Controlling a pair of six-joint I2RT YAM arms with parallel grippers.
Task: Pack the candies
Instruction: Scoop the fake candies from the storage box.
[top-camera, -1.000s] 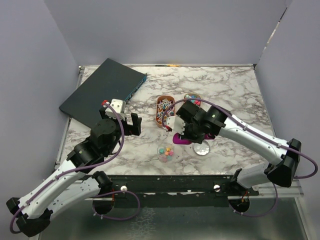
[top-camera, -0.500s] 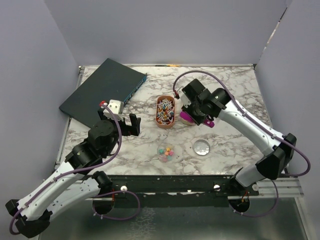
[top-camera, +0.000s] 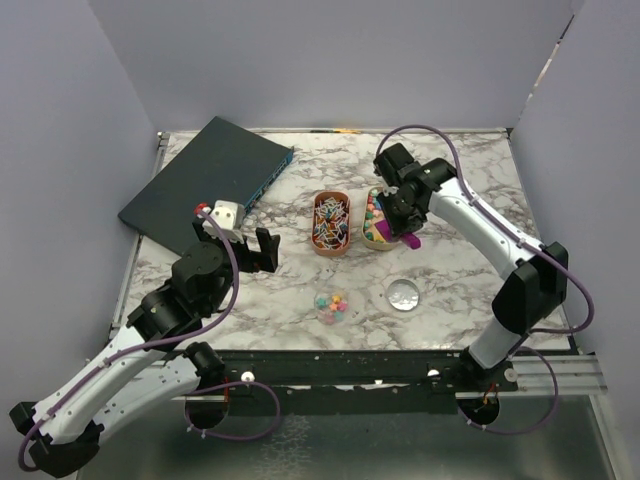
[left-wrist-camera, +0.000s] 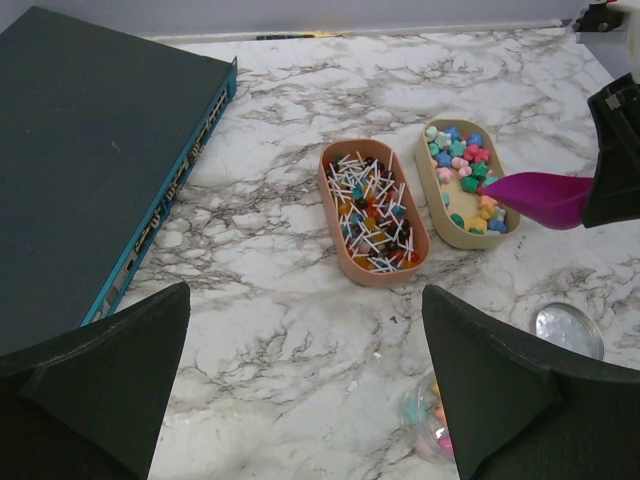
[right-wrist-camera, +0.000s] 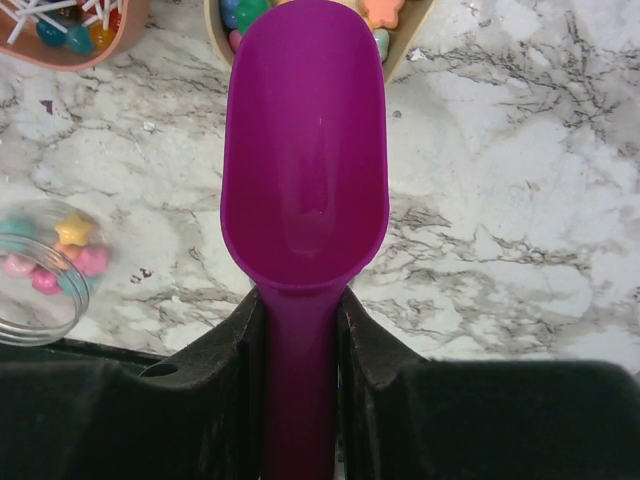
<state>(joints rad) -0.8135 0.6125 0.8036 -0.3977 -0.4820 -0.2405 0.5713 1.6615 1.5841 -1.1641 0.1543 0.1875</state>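
Top external view puts the candies (top-camera: 377, 207) in two oval trays side by side at the middle of the desk (top-camera: 460, 160). A beige tray (top-camera: 367, 213) holds bright loose pieces. An orange tray (top-camera: 331, 222) to its left holds darker pieces with white sticks or wrapper ends; I cannot tell which. Both trays run lengthwise from the far edge toward the near edge.

A few more bright pieces sit in one small clear jar (top-camera: 332, 306) near the near edge. Its single round lid (top-camera: 403, 294) lies flat just to the right, apart from it.

One magenta scoop (right-wrist-camera: 305, 160) is pinched by its handle in the right tool (right-wrist-camera: 300, 350). The bowl looks empty. Its lip reaches the near end of the beige tray, so the sweets lie straight ahead of the mouth, along the tray's long axis.

The jar lies back toward the near edge and leftward from the scoop. The right arm is much the nearer to the beige tray.

Hovering left of the orange tray, the left tool (top-camera: 266, 250) has its fingers spread wide and holds nothing.

One dark flat box (top-camera: 205, 182) lies askew at the far left corner.

The loose sweets are too many to count.
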